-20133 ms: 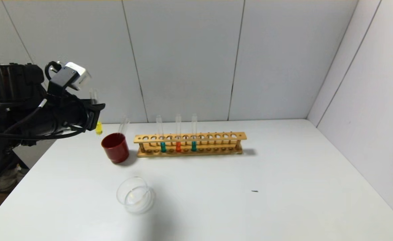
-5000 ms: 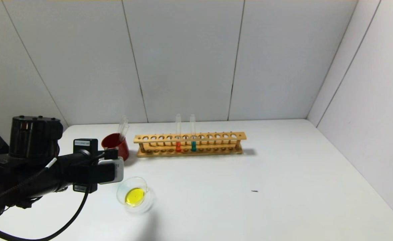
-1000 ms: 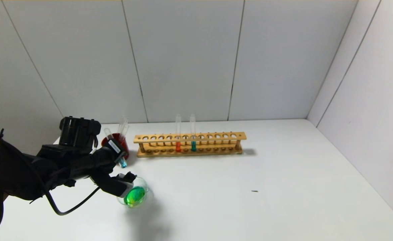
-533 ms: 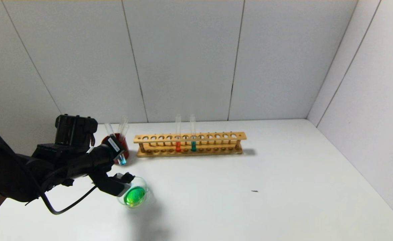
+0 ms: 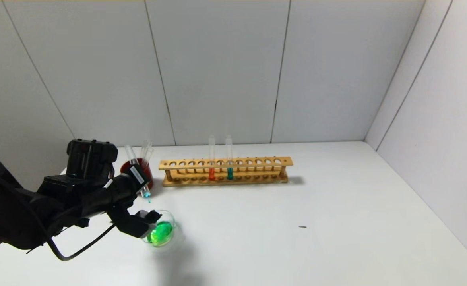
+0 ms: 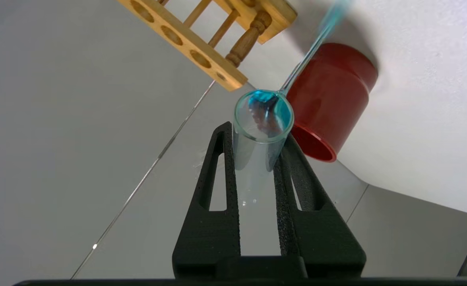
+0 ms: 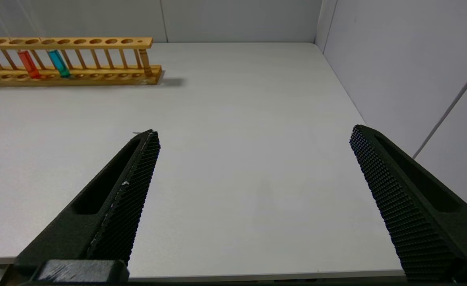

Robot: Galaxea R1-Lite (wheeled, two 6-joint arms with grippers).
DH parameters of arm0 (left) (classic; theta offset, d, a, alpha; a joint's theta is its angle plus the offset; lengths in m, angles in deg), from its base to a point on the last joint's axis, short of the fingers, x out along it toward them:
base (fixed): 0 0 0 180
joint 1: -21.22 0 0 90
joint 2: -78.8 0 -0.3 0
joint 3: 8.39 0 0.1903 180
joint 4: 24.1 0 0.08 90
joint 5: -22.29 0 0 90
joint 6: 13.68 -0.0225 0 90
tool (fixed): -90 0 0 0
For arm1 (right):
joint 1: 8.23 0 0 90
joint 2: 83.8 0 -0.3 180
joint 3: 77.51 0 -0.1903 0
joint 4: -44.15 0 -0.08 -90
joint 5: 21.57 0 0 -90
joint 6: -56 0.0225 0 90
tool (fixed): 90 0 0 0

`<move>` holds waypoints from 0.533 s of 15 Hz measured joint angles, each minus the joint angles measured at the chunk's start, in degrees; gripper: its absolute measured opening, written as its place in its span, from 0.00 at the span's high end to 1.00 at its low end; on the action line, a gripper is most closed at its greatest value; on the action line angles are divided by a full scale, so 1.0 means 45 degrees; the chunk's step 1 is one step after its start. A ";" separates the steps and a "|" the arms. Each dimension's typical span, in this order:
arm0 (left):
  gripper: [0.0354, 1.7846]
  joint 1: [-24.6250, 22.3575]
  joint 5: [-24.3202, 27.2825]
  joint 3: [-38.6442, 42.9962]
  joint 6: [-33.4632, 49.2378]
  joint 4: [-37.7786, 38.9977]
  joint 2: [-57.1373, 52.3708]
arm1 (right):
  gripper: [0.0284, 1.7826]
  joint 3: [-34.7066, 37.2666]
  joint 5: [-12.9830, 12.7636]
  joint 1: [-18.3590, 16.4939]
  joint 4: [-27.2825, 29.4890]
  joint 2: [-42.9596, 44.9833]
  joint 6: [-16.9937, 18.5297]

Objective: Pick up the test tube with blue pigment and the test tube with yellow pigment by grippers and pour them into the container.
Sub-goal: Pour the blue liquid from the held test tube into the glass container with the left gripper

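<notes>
Left wrist view: left gripper [image 6: 257,159] clamped on the test tube with blue pigment [image 6: 262,131], mouth tipped down, thin blue stream leaving the lip. In head view the tube [image 5: 138,174] runs diagonally, mouth low toward the container [image 5: 162,232], which sits just below and nearer the robot, holding green liquid. My read: the stream has to land inside the rim, so the tube mouth must stay over the dish. Right gripper [image 7: 253,190] wide open, parked well off to the right over bare table [image 5: 297,222]. Behind: red cup [image 5: 138,169] with empty tubes, then wooden rack [image 5: 225,171] with orange and teal tubes. White label on the left gripper, unreadable.
</notes>
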 joint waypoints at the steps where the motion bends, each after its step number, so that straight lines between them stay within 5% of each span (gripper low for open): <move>1: 0.84 0.0076 -0.0160 0.0146 0.0011 0.0163 -0.0035 | 0.02 0.0000 0.0005 0.0000 0.0000 0.0000 0.0000; 8: 0.84 0.0190 -0.0238 0.0471 0.0035 0.0331 -0.0195 | 0.02 0.0000 0.0000 0.0000 0.0000 0.0000 0.0000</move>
